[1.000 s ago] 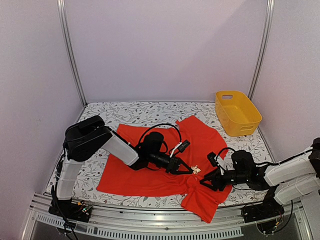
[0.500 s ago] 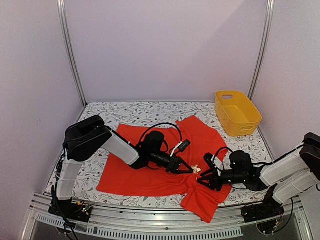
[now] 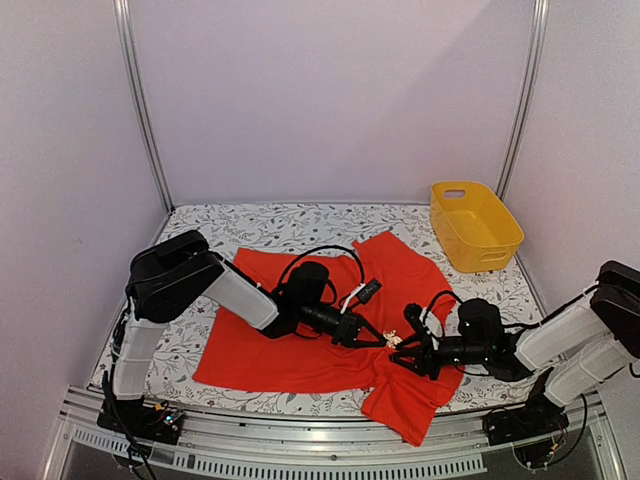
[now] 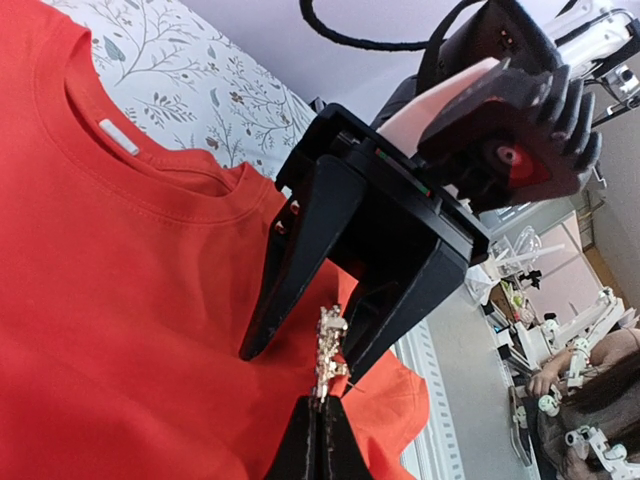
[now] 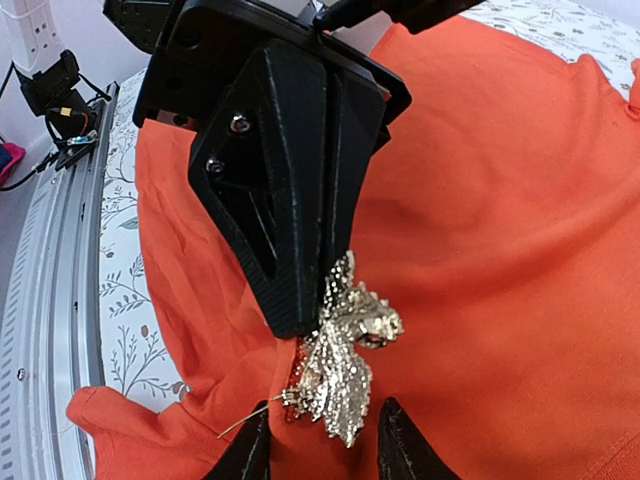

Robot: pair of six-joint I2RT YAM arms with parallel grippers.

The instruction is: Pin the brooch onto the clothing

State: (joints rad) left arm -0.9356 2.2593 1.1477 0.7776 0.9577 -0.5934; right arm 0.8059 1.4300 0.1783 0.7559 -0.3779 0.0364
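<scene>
The clothing (image 3: 300,355) is a red-orange T-shirt spread on the table, bunched into folds at its near right. My left gripper (image 3: 378,340) is shut on the brooch (image 3: 392,342), a glittery silver-gold leaf, and holds it just above the cloth. In the left wrist view the brooch (image 4: 330,355) stands up from my closed fingertips (image 4: 322,420). My right gripper (image 5: 325,455) is open, one finger on each side of the brooch (image 5: 345,370) and a ridge of cloth (image 5: 520,200). A thin pin sticks out at the brooch's lower left.
A yellow basket (image 3: 475,225) stands at the back right on the floral table cover (image 3: 260,222). A metal rail (image 3: 300,455) runs along the near edge. The shirt's neck and label (image 4: 118,137) lie behind the grippers.
My right gripper has slid left up to the brooch and its jaws have narrowed around it. The left gripper has stayed still, holding the brooch.
</scene>
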